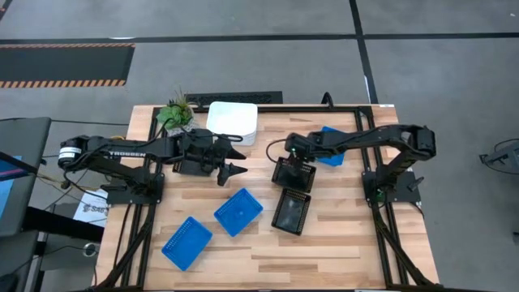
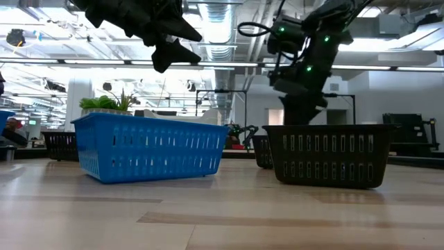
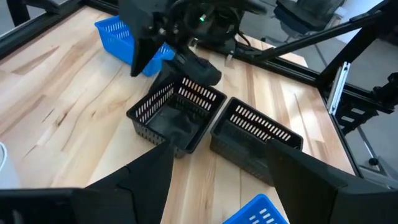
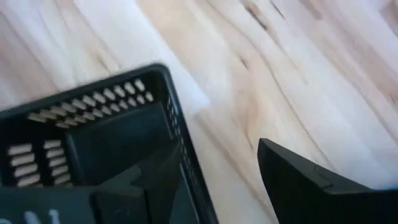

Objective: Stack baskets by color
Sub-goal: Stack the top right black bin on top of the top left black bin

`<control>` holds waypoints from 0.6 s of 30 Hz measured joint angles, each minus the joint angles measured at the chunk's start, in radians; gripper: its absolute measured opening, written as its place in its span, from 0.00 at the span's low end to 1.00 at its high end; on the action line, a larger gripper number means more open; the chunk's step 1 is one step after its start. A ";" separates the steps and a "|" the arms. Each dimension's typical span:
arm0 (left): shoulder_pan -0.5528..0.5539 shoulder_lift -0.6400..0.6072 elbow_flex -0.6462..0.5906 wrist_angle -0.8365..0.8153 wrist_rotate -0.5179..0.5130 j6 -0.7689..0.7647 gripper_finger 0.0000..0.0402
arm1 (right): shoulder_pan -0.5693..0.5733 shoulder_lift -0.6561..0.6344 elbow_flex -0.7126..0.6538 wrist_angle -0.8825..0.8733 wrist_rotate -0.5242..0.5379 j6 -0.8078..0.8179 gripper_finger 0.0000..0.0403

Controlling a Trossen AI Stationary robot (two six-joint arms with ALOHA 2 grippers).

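From my station: "TROSSEN" in pale letters along the left arm (image 1: 122, 151). Paper sheet (image 1: 87, 208) under the table's left edge, print starting "SA", rest unreadable. Nothing else legible.

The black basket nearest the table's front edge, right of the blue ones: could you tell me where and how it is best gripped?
Probably by one of its thin upright walls, coming straight down from above. The black basket sits upright with its open top facing up, so a wall's rim can slip between open fingers. The right gripper, open over the neighbouring black basket, is closest.
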 joint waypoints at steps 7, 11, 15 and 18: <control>0.000 0.000 0.000 -0.014 0.004 -0.006 0.60 | 0.006 0.068 0.001 0.040 -0.006 -0.006 0.59; 0.000 0.000 0.000 -0.031 0.004 -0.006 0.60 | 0.013 0.113 0.001 0.058 -0.010 -0.008 0.59; 0.000 0.000 0.000 -0.043 -0.007 -0.005 0.60 | 0.002 0.160 0.027 0.136 -0.008 -0.008 0.59; 0.000 0.000 0.000 -0.043 -0.008 -0.005 0.60 | -0.005 0.199 0.076 0.206 -0.009 -0.023 0.59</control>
